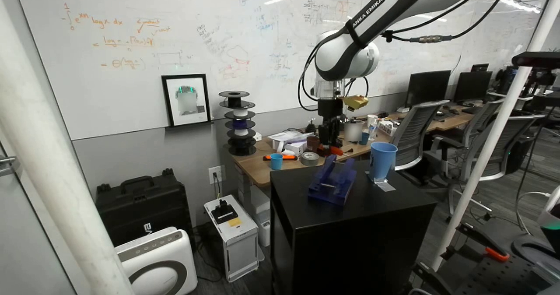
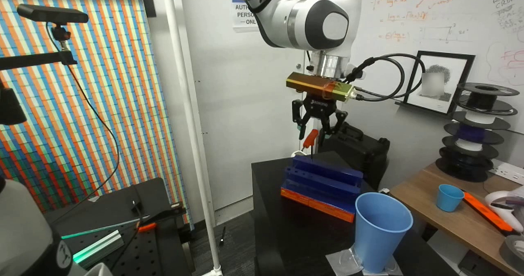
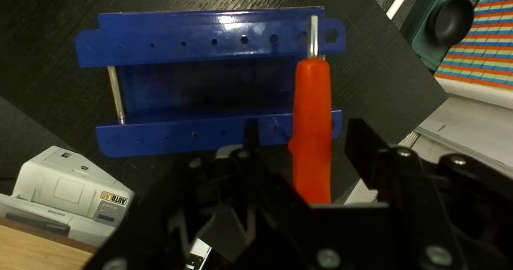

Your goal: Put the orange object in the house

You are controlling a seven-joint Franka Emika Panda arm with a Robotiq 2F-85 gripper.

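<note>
"ANKA EMIKA" runs along the white-and-black robot arm (image 1: 366, 14); "AUTOLAB" labels a white plastic machine (image 3: 52, 192). Spread in the wrist view, the end effector (image 3: 304, 136) flanks without touching a smooth orange-red elongated handle (image 3: 312, 129), its silver shaft (image 3: 314, 35) toward twelve o'clock, above the three-o'clock end of the glossy dark-blue rack (image 3: 200, 39).

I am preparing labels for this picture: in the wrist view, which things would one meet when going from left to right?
White machine labelled AUTOLAB, black fingertip, orange-handled tool, opposite fingertip, striped sheet. The blue rack spans several of these, so it is left out.
</note>
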